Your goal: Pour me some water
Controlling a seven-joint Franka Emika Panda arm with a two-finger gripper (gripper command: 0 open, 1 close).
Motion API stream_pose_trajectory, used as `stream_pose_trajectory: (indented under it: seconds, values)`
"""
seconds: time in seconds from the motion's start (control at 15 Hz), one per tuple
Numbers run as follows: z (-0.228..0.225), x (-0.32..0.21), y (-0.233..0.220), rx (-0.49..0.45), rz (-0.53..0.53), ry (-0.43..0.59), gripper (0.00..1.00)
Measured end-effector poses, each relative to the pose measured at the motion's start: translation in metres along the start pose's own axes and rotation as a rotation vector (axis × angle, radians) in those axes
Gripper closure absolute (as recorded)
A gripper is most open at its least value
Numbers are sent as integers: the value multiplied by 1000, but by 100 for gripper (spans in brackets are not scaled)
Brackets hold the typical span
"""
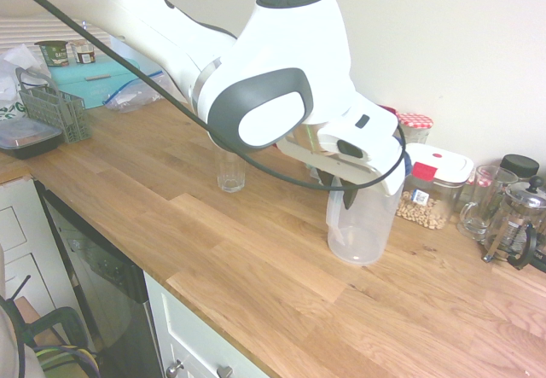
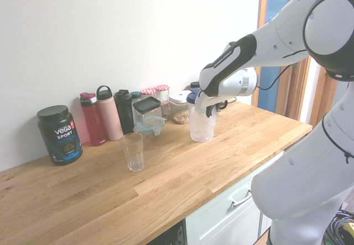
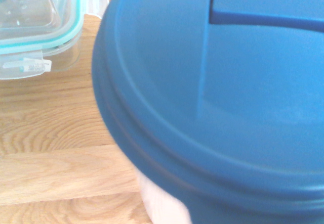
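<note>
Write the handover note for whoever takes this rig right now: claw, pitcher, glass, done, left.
Claw: down at the top of the clear pitcher, by its blue lid; whether it has closed on it cannot be seen.
Pitcher: upright on the wooden counter, in front of the row of jars and containers by the wall.
Glass: upright on the counter, apart from the pitcher, looks empty.
Done: claw brought to the pitcher.
Left: secure the grip, lift, carry to the glass, tilt and pour, set the pitcher back.
</note>
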State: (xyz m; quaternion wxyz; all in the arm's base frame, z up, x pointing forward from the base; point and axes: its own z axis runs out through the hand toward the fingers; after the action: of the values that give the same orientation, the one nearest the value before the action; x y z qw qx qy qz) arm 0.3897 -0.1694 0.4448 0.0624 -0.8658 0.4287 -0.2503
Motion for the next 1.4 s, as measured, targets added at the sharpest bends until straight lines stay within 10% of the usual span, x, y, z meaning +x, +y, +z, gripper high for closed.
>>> stream_pose_trajectory:
  seconds: [0.6,1.4]
  values:
    - [-110,-11,4,49,-178,-43,100]
    - [-114,-18,-173,23,-783,-361,100]
